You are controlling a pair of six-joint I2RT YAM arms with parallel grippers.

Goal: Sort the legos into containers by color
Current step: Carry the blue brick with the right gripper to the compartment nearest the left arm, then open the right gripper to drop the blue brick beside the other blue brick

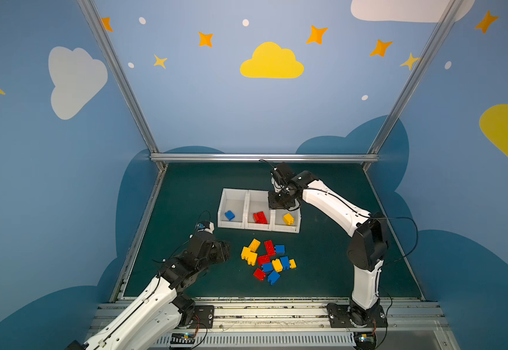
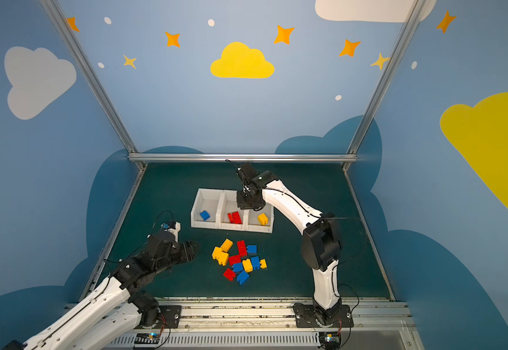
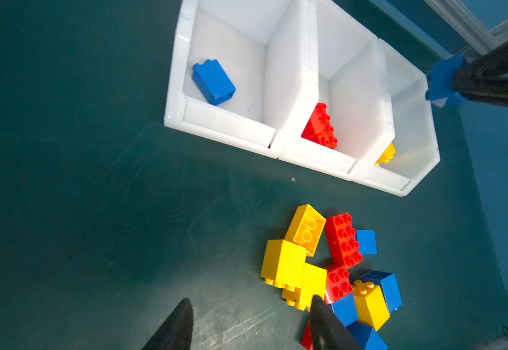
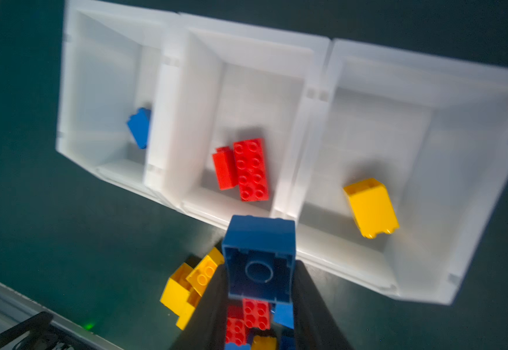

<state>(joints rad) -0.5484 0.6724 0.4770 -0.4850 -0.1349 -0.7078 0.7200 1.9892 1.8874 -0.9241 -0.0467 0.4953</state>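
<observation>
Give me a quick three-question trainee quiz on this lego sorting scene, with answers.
1. Which colour is the small studded plastic brick held in the right gripper: A red, B blue, C yellow?
2. True or false: the middle white plastic bin holds only yellow bricks.
3. How many bricks lie in the left white plastic bin?
Key: 1 B. 2 False; it holds two red bricks. 3 One blue brick.

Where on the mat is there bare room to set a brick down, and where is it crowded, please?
Bare mat lies between the back rail and the containers, in the strip between the containers and the loose legos, and right of that pile toward the right arm. The pile itself is crowded.
</observation>
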